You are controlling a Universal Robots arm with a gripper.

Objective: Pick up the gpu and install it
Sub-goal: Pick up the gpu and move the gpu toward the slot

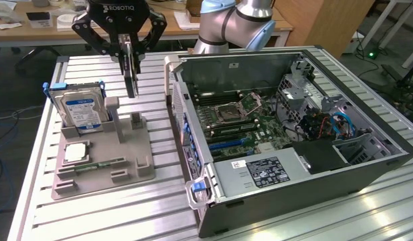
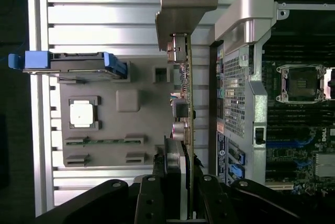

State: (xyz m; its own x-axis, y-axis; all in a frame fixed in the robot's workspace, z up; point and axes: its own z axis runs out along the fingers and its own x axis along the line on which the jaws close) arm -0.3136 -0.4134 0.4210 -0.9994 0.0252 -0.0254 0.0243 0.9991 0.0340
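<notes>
Gripper: your gripper (image 1: pixel 128 49) is clamped on one end of the gpu (image 1: pixel 132 75), a finger on each face.
Gpu: you hold it clear of the bench (image 1: pixel 126 216), upright and edge-on, its bracket (image 2: pixel 183 9) at the end away from your fingers.
Place: it hangs above the holder (image 1: pixel 106 173), between the drive (image 1: pixel 82 113) and the case (image 1: pixel 367 165).
Holder: grey, on the bench's side at the exterior view's left; the drive stands in its far corner.
Case: open, just beside the holder.
</notes>
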